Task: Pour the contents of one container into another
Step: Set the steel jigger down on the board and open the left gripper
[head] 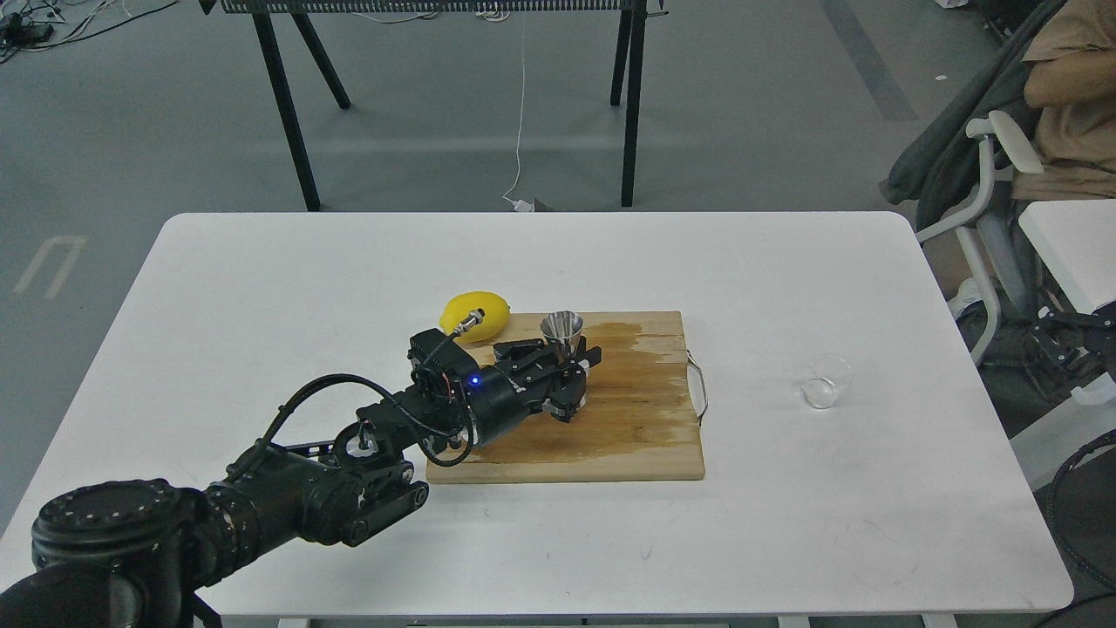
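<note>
Head view: left gripper (571,362) grips the jigger (562,333) on the board (645,410); no writing legible.

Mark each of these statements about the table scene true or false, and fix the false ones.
1. The jigger stands on the wooden board. True.
2. The glass cup sits on the board. False: it stands on the white table, right of the board.
3. The left hand is at the jigger. True, its fingers reach around the jigger's lower part; whether they are closed on it cannot be told.
4. The lemon is at the table's right edge. False: it lies by the board's far left corner.
5. The right hand holds the cup. False: the right hand is at the image's right edge, away from the cup.
</note>
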Robot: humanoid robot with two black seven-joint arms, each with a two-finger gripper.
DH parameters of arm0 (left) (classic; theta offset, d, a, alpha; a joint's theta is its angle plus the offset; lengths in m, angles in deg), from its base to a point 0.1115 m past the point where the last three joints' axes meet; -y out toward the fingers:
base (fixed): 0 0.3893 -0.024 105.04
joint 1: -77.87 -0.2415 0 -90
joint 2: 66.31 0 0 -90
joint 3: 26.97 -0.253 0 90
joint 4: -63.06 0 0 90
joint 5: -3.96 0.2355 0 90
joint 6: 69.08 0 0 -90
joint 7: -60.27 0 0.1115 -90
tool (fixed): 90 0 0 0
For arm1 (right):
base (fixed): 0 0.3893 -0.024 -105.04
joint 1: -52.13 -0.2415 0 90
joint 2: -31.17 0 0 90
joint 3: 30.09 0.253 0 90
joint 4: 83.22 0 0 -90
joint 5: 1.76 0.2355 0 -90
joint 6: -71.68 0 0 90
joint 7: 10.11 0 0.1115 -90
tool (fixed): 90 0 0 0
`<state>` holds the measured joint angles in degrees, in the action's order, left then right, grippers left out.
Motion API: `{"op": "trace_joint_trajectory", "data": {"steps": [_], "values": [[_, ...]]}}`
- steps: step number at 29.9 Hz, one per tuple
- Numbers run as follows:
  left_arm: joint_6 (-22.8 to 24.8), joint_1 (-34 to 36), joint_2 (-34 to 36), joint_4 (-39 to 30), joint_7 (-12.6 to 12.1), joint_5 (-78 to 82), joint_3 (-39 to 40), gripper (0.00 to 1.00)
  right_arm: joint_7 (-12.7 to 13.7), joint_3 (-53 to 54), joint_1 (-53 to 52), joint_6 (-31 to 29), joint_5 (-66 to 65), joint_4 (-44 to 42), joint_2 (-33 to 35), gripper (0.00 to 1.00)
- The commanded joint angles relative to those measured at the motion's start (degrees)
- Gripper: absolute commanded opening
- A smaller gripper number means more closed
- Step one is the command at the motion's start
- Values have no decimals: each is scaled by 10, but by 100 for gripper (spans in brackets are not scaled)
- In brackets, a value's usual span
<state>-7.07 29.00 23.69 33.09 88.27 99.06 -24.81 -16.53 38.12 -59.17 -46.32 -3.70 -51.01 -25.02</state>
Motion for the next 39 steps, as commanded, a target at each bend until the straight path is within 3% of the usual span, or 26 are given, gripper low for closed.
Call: {"op": "trace_joint_trajectory", "data": {"steps": [1,13,20,25,29,39], "values": [[0,0,0,1,0,0,0,31,0,0,0,0,0,0,-1,99],[0,-6,0,2,0,1,-1,34,0,0,1,0,0,0,-1,99],[0,-17,0,1,0,4,-3,40,0,0,1,0,0,0,0,99],[0,-17,0,1,0,5,-3,54,0,0,2,0,0,0,-1,99],[0,-17,0,1,0,6,-3,84,0,0,3,0,0,0,-1,99],[0,-19,0,0,0,6,-33,98,0,0,7,0,0,0,0,99]]}}
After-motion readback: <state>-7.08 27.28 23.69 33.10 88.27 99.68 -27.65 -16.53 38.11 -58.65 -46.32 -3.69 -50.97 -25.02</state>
